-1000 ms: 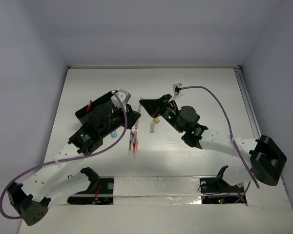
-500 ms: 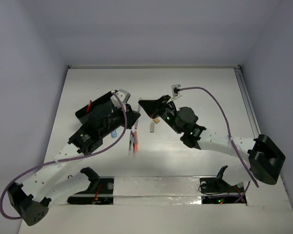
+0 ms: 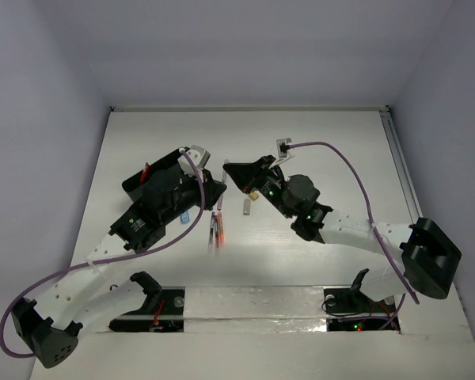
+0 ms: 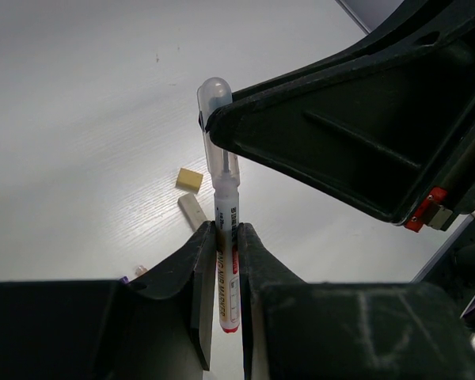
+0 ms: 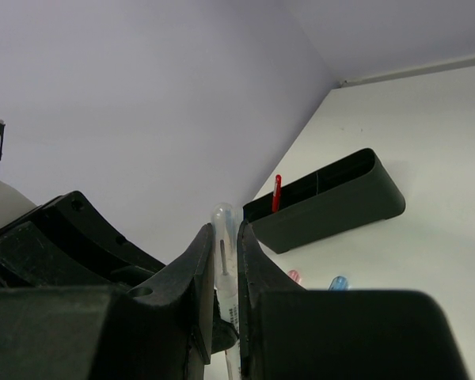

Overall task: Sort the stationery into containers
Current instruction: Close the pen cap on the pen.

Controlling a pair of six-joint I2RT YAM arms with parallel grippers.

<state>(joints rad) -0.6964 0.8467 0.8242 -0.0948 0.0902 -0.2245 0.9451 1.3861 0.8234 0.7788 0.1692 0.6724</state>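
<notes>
A white marker pen (image 4: 222, 170) with a clear cap and red end is held off the table by both grippers. My left gripper (image 4: 226, 228) is shut on its printed barrel. My right gripper (image 5: 224, 229) is shut on the clear cap end (image 5: 222, 215). In the top view the two grippers meet tip to tip, left gripper (image 3: 218, 188) and right gripper (image 3: 230, 171). The black container (image 5: 332, 207) lies beyond, with a red pen (image 5: 276, 192) standing in it. In the top view my left arm covers most of the container (image 3: 136, 180).
Loose on the table are several pens (image 3: 214, 228), a beige eraser (image 4: 190, 180), a white block (image 4: 193, 212), a pink capsule (image 5: 293, 275) and a blue capsule (image 5: 338, 282). White walls enclose the table at the back and sides.
The right arm's wrist has drifted slightly left. Both grippers stay shut on the pen at about the same spot.
</notes>
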